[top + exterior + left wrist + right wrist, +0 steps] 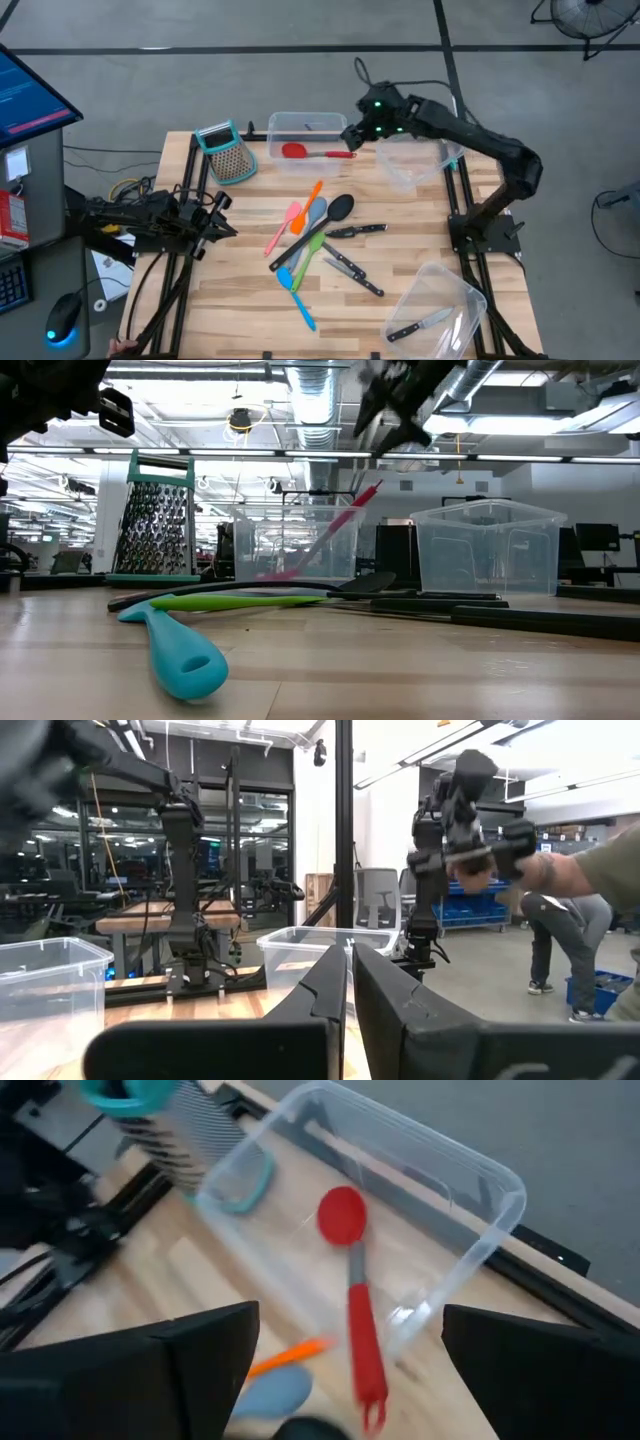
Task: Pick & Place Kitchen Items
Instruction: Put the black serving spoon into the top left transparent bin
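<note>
Right end effector (352, 137) hangs with fingers spread wide and empty above the red-headed spatula (315, 152), which lies in the clear bin (305, 122) at the table's far edge.

The spatula's head rests on the bin floor; its handle slants up over the bin's right rim toward the end effector, long axis running left to right in the high view. The remaining utensils, the orange spatula (308, 196), pink spatula (284, 226), black ladle (325, 219), green spoon (306, 253), blue spatula (299, 296) and black-handled knives (354, 252), lie heaped mid-table, nearer the viewer's side than the right end effector, with open wood around them. The left end effector (222, 222), fingers nearly closed and empty, waits at the table's left edge, roughly level with the pile. A grater (226, 152) stands left of the bin.
</note>
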Robot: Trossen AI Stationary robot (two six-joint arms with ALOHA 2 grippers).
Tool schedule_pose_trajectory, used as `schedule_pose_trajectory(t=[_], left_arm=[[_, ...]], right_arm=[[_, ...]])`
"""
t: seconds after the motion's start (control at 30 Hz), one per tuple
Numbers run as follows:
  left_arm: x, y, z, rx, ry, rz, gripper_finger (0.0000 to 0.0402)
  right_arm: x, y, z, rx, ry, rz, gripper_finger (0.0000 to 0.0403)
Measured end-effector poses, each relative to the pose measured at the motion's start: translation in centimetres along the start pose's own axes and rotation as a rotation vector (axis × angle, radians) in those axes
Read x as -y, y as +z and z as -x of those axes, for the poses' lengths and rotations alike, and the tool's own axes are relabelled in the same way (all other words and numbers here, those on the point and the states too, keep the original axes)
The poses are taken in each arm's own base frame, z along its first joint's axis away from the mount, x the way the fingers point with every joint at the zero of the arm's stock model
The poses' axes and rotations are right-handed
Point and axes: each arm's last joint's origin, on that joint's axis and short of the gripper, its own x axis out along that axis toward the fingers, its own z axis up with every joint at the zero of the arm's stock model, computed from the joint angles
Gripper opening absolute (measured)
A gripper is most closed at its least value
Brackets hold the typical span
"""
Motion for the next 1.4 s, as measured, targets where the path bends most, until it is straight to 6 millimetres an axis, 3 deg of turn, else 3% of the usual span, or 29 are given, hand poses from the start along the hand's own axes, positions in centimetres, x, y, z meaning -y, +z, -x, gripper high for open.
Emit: schedule_pose_trajectory(t=[0.1,0.2,0.43,0.57,0.73,0.87,1.17,1.4], left_arm=[[0.0,0.0,0.0,0.0,0.0,0.0,0.0008],[0.0,0.0,0.0,0.0,0.0,0.0,0.0008],[0.0,0.0,0.0,0.0,0.0,0.0,0.0008],[0.0,0.0,0.0,0.0,0.0,0.0,0.0008],[0.0,0.0,0.0,0.0,0.001,0.0,0.0008],[0.0,0.0,0.0,0.0,0.0,0.0,0.0008],[0.0,0.0,0.0,0.0,0.0,0.0,0.0008],[0.0,0.0,0.0,0.0,0.0,0.0,0.0008]], right_arm=[[-1.4,-1.0,3.0,-0.042,0.022,-0.001,0.0306],[-3.1,-3.2,4.5,-0.141,0.018,-0.022,0.0306],[-7.9,-9.9,3.7,-0.295,-0.084,-0.009,0.0306],[-10.6,-12.5,1.3,-0.256,-0.035,0.048,0.0306],[-15.5,-14.3,-2.2,-0.178,0.266,0.404,0.0306],[-18.3,-14.6,-5.9,-0.151,0.439,0.564,0.0306],[-19.9,-15.1,-15.7,-0.172,0.443,0.88,0.0306],[-19.6,-15.9,-19.4,-0.225,0.439,1.035,0.0306]])
